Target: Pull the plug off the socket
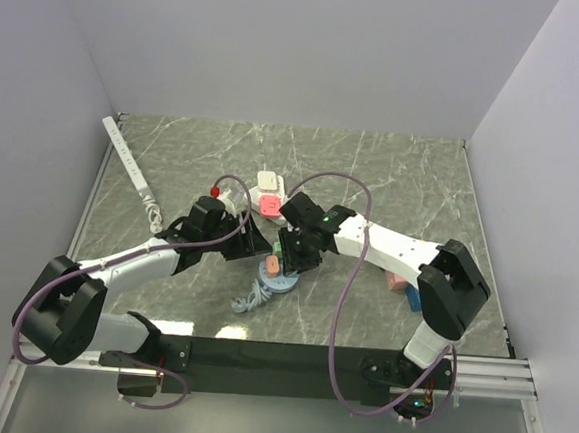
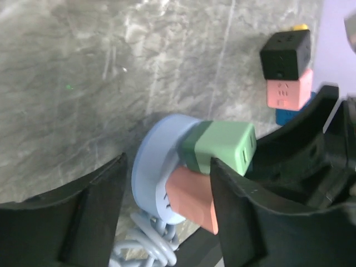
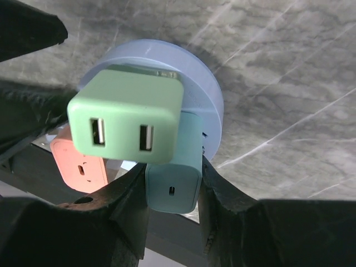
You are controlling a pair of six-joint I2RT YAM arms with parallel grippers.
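A round pale-blue socket (image 1: 280,280) lies on the marble table with several plugs stuck in it. In the right wrist view the socket (image 3: 208,89) carries a green plug (image 3: 125,117), an orange plug (image 3: 78,164) and a teal plug (image 3: 173,186). My right gripper (image 3: 172,175) is shut on the teal plug, a finger pressed on each side. In the left wrist view my left gripper (image 2: 167,183) is open and straddles the socket (image 2: 158,167) and orange plug (image 2: 189,197). Its right finger (image 2: 245,217) lies against the plugs. In the top view both grippers, left (image 1: 256,239) and right (image 1: 294,257), meet over the socket.
The socket's coiled cable (image 1: 251,299) trails toward the near edge. A white power strip (image 1: 133,169) lies far left. A white adapter (image 1: 269,183) and pink cube (image 1: 268,206) sit behind the grippers. Pink and blue cubes (image 1: 401,285) lie under the right arm. Walls enclose three sides.
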